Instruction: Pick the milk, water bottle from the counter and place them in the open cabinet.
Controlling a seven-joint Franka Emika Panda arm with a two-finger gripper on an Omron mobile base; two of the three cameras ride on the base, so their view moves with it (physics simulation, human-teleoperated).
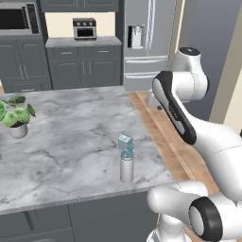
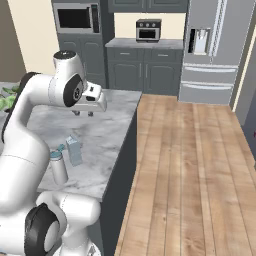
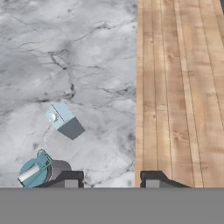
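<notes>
The milk [image 1: 125, 141] stands upright on the counter [image 1: 71, 137], close to its near right corner, and the water bottle [image 1: 126, 166] stands upright just beside it on the side toward the counter's near edge. Both sit a little in from the right edge, where the marble gives way to the wooden floor [image 2: 190, 165]. Looking down from my hand, I see the carton's gabled top [image 3: 60, 115] and the bottle's teal cap [image 3: 34, 170] with its spout, apart from each other with bare marble between them.

My gripper [image 2: 83, 113] hangs high above the counter, nearer the right edge than the two containers, touching neither. My jaws are spread wide and hold nothing; my fingertips [image 3: 70, 177] straddle the counter's right edge in the hand view.

At the far left of the counter a potted plant [image 1: 16, 118] stands well apart from the carton and bottle.
</notes>
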